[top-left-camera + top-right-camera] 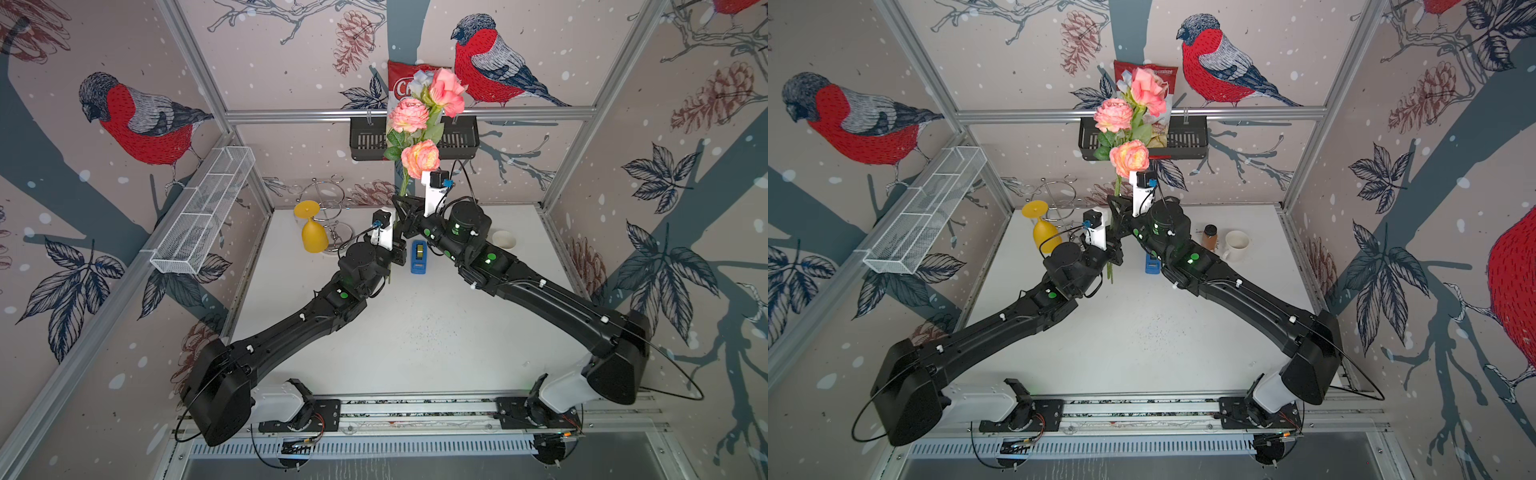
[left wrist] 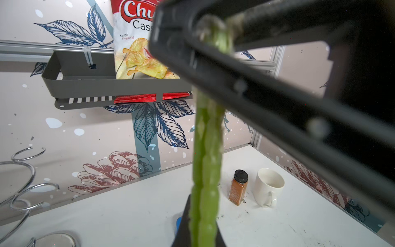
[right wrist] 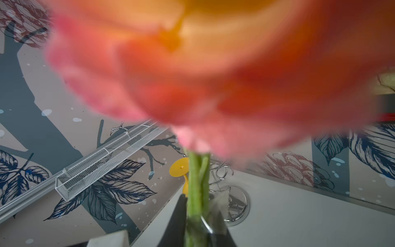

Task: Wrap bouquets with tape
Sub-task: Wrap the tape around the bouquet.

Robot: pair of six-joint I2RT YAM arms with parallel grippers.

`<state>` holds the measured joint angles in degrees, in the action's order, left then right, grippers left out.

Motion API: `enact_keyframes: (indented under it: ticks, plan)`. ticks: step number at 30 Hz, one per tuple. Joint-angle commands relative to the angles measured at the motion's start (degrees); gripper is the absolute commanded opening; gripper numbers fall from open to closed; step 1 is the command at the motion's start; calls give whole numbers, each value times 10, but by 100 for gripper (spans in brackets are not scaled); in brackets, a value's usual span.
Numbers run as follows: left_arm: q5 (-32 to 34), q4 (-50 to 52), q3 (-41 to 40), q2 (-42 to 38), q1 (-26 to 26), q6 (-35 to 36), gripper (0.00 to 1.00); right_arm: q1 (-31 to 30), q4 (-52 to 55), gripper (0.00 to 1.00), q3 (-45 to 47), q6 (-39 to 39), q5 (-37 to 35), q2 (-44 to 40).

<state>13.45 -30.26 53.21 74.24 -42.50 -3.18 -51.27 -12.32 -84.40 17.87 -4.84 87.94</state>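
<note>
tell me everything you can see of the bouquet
The bouquet looks artificial: three pink-orange blooms, one pale one behind, green leaves, thin green stems bunched together. It is held upright over the table. The left tool is shut on the lower stems, the right tool higher up, just under the lowest bloom. Stem ends hang below the left tool.

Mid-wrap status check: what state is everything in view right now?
bouquet: upright, held by its stems
left gripper: shut on bouquet stems, low down
right gripper: shut on bouquet stems, above the left's grip
tape dispenser: upright, untouched
yellow goblet: inverted, foot up
mug: upright, looks empty
spice jar: upright, capped
chip bag: standing in wall basket
</note>
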Motion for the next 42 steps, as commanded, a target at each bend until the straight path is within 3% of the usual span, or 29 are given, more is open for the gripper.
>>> enact_keyframes:
  ticks: [1,3,6,9,11,14,18,21,24,27,28,30,31,32,35,37,42]
  plan:
    - [-9,-5,8,-4,1,0,0,-1,40,7,-21,-16,-11,10]
    - [-25,-2,7,-10,9,-11,15,-1,46,0,-23,-23,-10,7]
    - [-106,9,2,-28,44,-46,33,3,45,0,-13,-44,11,-12]
    - [-226,6,-12,-49,78,-58,56,15,32,0,11,-58,76,-40]
    - [-291,-6,-24,-62,85,-53,69,31,7,0,35,-56,167,-63]
    - [-344,-33,-40,-71,87,-65,72,45,-33,0,66,-41,260,-90]
    - [-408,-94,-57,-71,88,-113,67,43,-40,0,78,-41,309,-109]
    - [-469,-146,-62,-59,88,-150,57,43,-75,0,98,-24,346,-118]
    - [-472,-170,-61,-53,88,-169,37,35,-71,0,96,-24,347,-118]
    - [-434,-166,-66,-64,88,-166,3,25,-54,0,100,-40,297,-124]
    - [-417,-161,-69,-68,88,-159,0,23,-50,0,103,-43,269,-127]
    - [-377,-148,-73,-77,88,-150,0,19,-44,0,108,-44,204,-130]
    - [-355,-140,-74,-80,88,-145,0,16,-38,8,109,-39,158,-130]
    - [-333,-126,-74,-84,87,-136,0,13,-30,24,108,-32,96,-129]
    - [-258,-88,-71,-89,81,-109,0,10,-4,36,95,-13,-9,-119]
    - [-222,-73,-69,-92,71,-86,0,10,-2,38,91,-7,-39,-113]
    - [-180,-53,-60,-87,47,-50,0,5,-5,40,69,-8,-14,-88]
